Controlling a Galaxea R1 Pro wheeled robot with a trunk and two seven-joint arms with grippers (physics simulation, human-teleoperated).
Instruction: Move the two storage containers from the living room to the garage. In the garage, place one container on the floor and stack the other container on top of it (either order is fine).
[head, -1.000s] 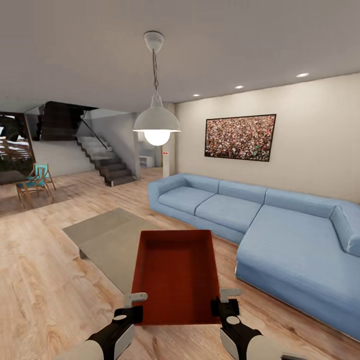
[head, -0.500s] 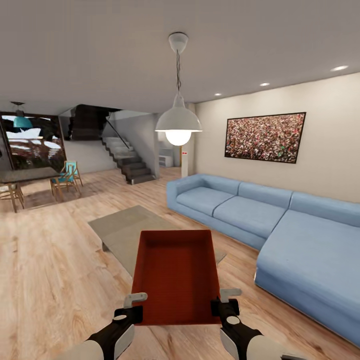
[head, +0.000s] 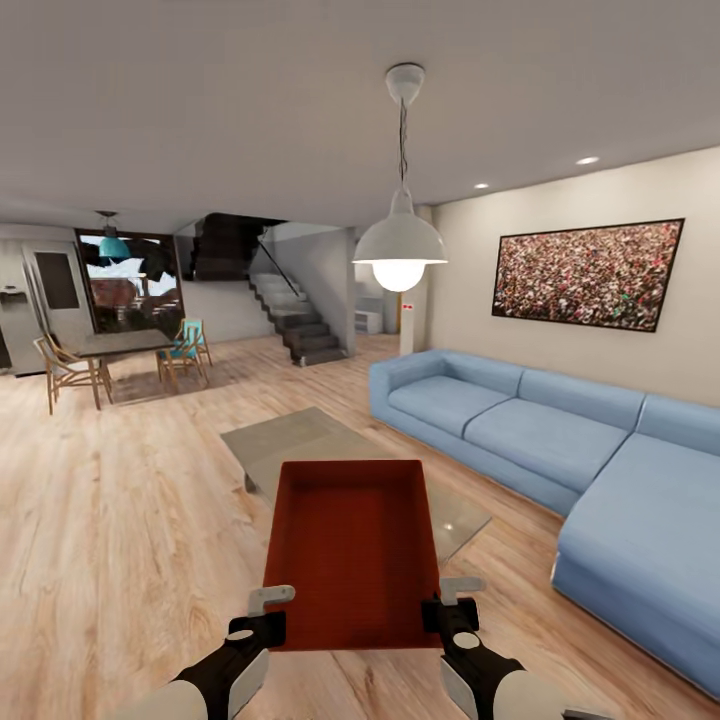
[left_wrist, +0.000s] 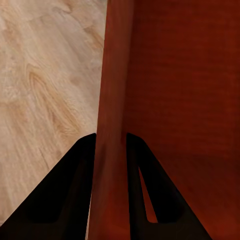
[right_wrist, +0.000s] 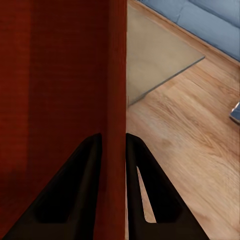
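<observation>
Both hands (head: 262, 610) (head: 452, 603) level, clamping container (head: 352, 545) walls.

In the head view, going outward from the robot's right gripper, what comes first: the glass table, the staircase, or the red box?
1. Red box: clamped in the right gripper.
2. Glass table: just beyond the box.
3. Staircase: far back, across the room.
</observation>
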